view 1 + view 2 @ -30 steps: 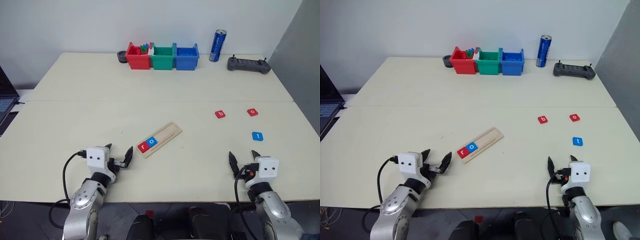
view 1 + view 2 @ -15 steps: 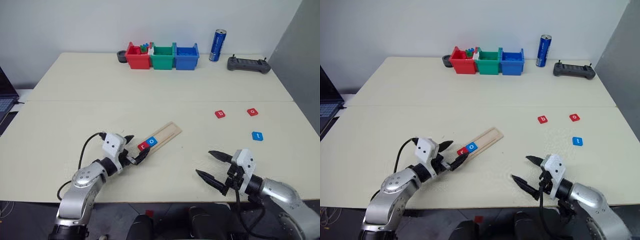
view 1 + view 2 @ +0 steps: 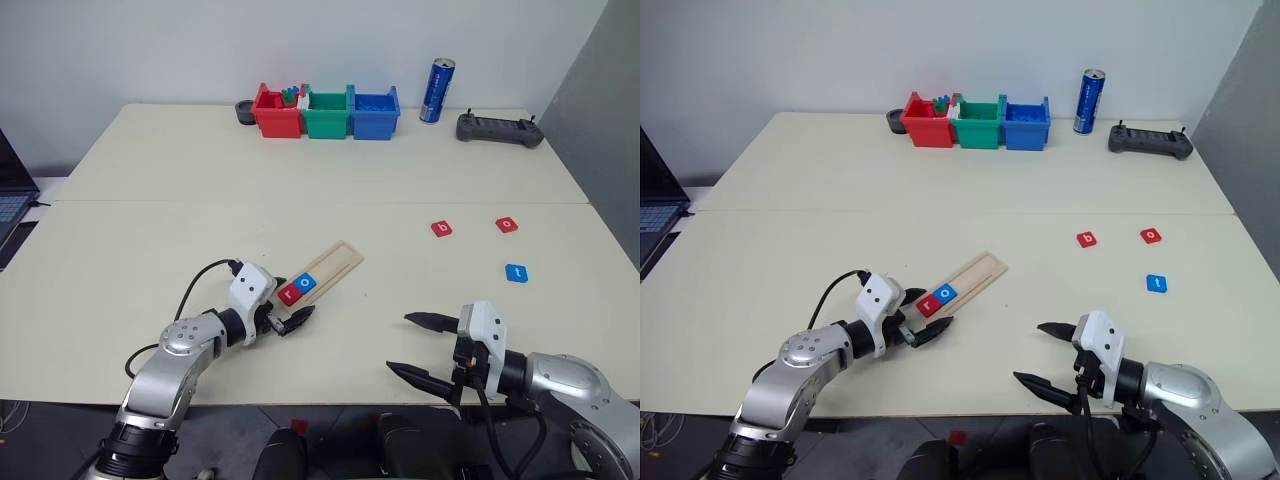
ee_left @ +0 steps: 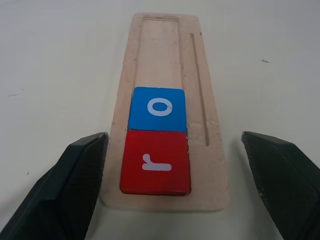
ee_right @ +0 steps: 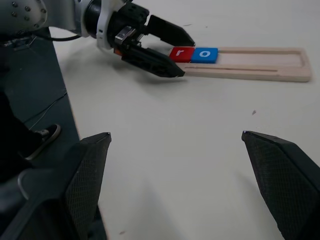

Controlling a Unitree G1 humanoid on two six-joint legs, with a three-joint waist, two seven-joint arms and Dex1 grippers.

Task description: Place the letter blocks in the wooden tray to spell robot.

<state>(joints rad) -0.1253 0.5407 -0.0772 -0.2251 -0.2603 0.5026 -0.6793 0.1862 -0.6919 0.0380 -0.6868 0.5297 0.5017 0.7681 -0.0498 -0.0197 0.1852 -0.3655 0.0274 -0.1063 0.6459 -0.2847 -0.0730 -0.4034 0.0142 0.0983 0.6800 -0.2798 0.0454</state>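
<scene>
The wooden tray [image 3: 322, 271] lies slanted on the table with a red r block [image 3: 289, 292] and a blue o block [image 3: 307, 283] side by side at its near end. My left gripper [image 4: 173, 137] is open, its fingers straddling that end of the tray [image 4: 160, 65] without touching the r block [image 4: 156, 162]. Loose on the right lie a red b block [image 3: 441, 228], a red o block [image 3: 507, 225] and a blue t block [image 3: 516, 272]. My right gripper [image 3: 400, 342] is open and empty, low over the table's front edge and pointing left toward the left gripper [image 5: 165, 50].
Red [image 3: 275, 113], green [image 3: 326, 113] and blue [image 3: 373, 112] bins stand in a row at the back, with a small dark round thing [image 3: 243, 112] beside them. A blue can [image 3: 435, 91] and a black controller [image 3: 499, 128] sit at the back right. A laptop [image 3: 10, 200] shows at the left edge.
My left gripper has swung right and turned to bracket the tray's near end. My right gripper has moved left and turned from pointing forward to pointing left. The blocks and tray stay put.
</scene>
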